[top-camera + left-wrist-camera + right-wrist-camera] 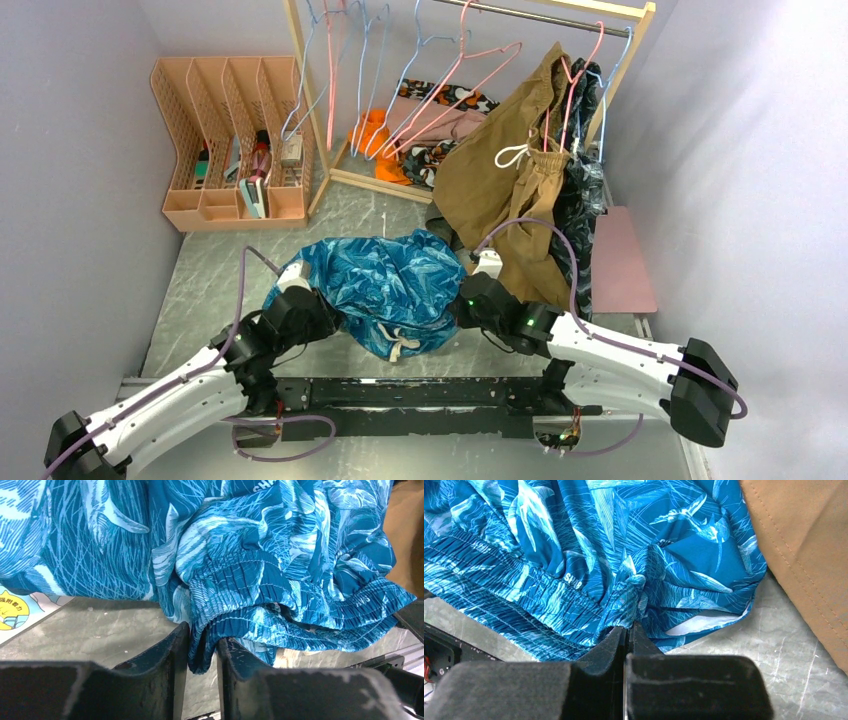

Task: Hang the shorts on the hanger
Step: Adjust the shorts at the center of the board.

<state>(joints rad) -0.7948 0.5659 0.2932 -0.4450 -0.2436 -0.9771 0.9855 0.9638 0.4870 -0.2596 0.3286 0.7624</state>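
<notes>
The teal-blue leaf-print shorts [385, 285] hang bunched between my two grippers over the grey table, with the cream drawstring [400, 345] dangling at the near side. My left gripper [305, 300] is slightly open around a fold of the elastic waistband [203, 645]; the shorts [260, 570] fill its wrist view. My right gripper [470, 300] is shut tight on another fold of the shorts [629, 627], whose fabric [589, 555] spreads above its fingers. A thin pink wire hanger [452, 92] hangs tilted on the rack at the back, apart from both grippers.
A wooden clothes rack [300, 60] at the back holds light-blue hangers [310, 90], tan-brown shorts [500, 170] and a dark patterned garment [585, 200]. A peach file organizer [235, 140] stands back left. A pink board [622, 260] lies at the right. A black rail [420, 395] runs along the near edge.
</notes>
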